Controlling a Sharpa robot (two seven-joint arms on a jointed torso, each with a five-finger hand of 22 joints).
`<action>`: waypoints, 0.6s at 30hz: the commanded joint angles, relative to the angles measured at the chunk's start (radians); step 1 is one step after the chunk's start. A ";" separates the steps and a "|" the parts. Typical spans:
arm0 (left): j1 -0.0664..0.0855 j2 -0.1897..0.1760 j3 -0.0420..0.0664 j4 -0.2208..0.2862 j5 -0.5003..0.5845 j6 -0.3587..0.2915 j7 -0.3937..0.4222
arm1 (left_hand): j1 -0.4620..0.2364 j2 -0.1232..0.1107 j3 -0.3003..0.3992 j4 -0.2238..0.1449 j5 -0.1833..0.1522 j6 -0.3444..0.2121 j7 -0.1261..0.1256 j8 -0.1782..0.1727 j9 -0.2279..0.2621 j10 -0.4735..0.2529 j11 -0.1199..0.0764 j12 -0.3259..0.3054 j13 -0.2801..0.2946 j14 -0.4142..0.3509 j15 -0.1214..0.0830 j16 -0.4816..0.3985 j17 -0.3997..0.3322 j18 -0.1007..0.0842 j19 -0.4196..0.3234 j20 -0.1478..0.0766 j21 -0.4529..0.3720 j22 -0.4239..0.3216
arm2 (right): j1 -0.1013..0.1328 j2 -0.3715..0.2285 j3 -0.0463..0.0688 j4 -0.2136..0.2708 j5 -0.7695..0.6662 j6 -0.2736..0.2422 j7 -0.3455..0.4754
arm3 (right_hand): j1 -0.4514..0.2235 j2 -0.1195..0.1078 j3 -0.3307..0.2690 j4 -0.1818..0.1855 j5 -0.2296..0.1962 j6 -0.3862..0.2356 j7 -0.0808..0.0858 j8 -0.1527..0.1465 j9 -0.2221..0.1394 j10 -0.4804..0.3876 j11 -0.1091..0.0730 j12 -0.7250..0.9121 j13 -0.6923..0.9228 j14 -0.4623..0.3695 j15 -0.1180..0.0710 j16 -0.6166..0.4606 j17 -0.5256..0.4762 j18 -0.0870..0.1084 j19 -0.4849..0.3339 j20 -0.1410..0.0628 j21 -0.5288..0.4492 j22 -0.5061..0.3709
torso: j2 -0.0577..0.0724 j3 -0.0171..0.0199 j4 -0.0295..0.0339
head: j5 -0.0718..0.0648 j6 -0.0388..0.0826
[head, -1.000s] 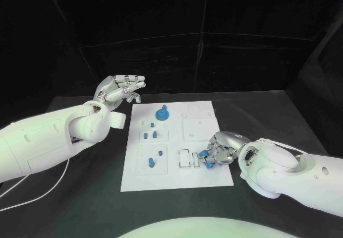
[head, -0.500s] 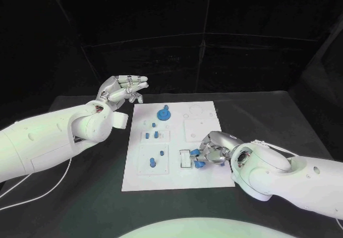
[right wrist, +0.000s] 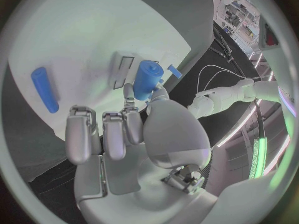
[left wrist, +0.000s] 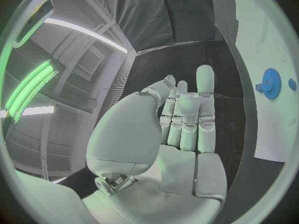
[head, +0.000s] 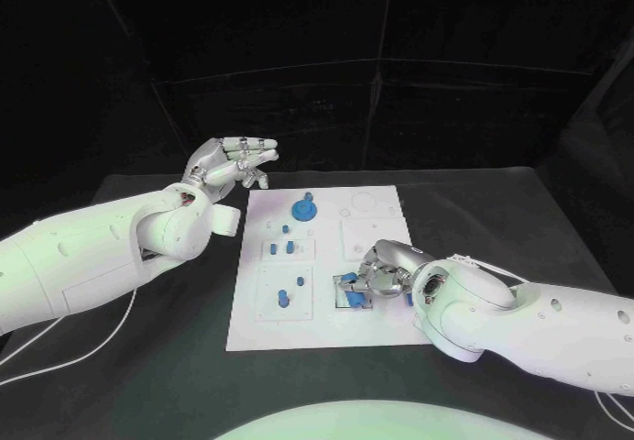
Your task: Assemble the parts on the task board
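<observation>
- Blue cylinder part [right wrist: 147, 79] pinched in right hand [head: 379, 275], just over task board [head: 383, 325] slot at its fingertips.
- Left hand [head: 232, 163] off-board, fingers loosely apart, holding nothing.
- Gear [head: 302, 212] looks seated; cylinder not yet seated, other loose pcs likely still to place.

Task board [head: 331, 325]: white, smooth, matt, looks like plastic sheet; shallow recesses w/ dark outlines near right edge. Parts: blue, smooth, plastic-looking; gear [head: 302, 213] toward far edge slightly glossy, cylinder [right wrist: 147, 79] satin w/ soft sheen. Table [head: 529, 220]: black, matt, faintly cloth-like. Left hand [head: 233, 162]: white segments, small metal joints; right hand [head: 379, 272]: silvery, metal-look segments; both smooth, mild gloss. Arm shells: white plastic, glossy, reflecting coloured light.
</observation>
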 commanded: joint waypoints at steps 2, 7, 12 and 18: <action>0.002 0.001 0.001 0.001 0.002 0.015 0.000 | -0.009 0.000 -0.007 -0.001 -0.003 0.002 0.003 0.003 -0.001 -0.005 -0.001 0.006 0.001 -0.006 0.000 -0.002 -0.001 0.014 -0.005 0.004 -0.003 -0.001 | 0.002 0.008 0.000 -0.006 -0.004 0.012 -0.002 | -0.017 -0.001 -0.016 0.001 -0.021 0.027 -0.024 0.011 0.010 0.005 -0.003 -0.002 0.019 0.078 -0.011 0.002 0.122 -0.017 0.007 -0.008 0.002 0.120 | 0.000 0.0003 -0.0014 | 0.002 0.002; 0.002 0.001 0.001 0.001 0.002 0.016 -0.002 | -0.009 0.000 -0.007 -0.001 -0.003 0.002 0.003 0.003 -0.001 -0.005 -0.001 0.006 0.001 -0.006 0.000 -0.002 -0.001 0.014 -0.005 0.004 -0.003 -0.001 | 0.002 0.017 0.000 -0.013 -0.009 -0.001 -0.003 | -0.071 0.009 -0.059 -0.009 -0.179 0.023 -0.027 0.020 0.028 0.005 -0.004 -0.009 0.021 0.076 -0.014 -0.002 0.116 -0.017 0.007 -0.011 0.001 0.120 | -0.001 0.0007 -0.0017 | 0.003 0.002; 0.002 0.001 0.001 0.000 0.002 0.017 -0.003 | -0.011 0.001 -0.008 0.001 -0.003 0.001 0.003 0.004 -0.001 -0.007 -0.001 0.008 0.001 -0.007 0.000 -0.002 -0.003 0.013 -0.005 0.004 -0.004 -0.001 | 0.002 0.021 0.001 -0.019 -0.010 -0.019 -0.003 | -0.130 -0.016 -0.100 0.003 -0.251 0.007 -0.023 0.017 0.035 -0.002 -0.003 -0.022 0.013 0.074 -0.012 -0.006 0.108 -0.016 0.005 -0.011 -0.001 0.118 | -0.001 0.0005 -0.0009 | 0.003 0.002; 0.002 0.000 0.001 0.001 0.002 0.019 -0.004 | -0.011 0.001 -0.008 0.001 -0.003 0.001 0.003 0.004 -0.001 -0.007 -0.001 0.008 0.001 -0.007 0.000 -0.002 -0.003 0.013 -0.005 0.004 -0.004 -0.001 | 0.002 0.021 0.001 -0.024 -0.015 -0.027 -0.002 | -0.146 -0.029 -0.105 0.003 -0.251 0.001 -0.021 0.016 0.036 -0.008 -0.001 -0.032 0.005 0.073 -0.011 -0.009 0.102 -0.015 0.002 -0.011 -0.004 0.114 | -0.001 0.0005 -0.0010 | 0.006 0.001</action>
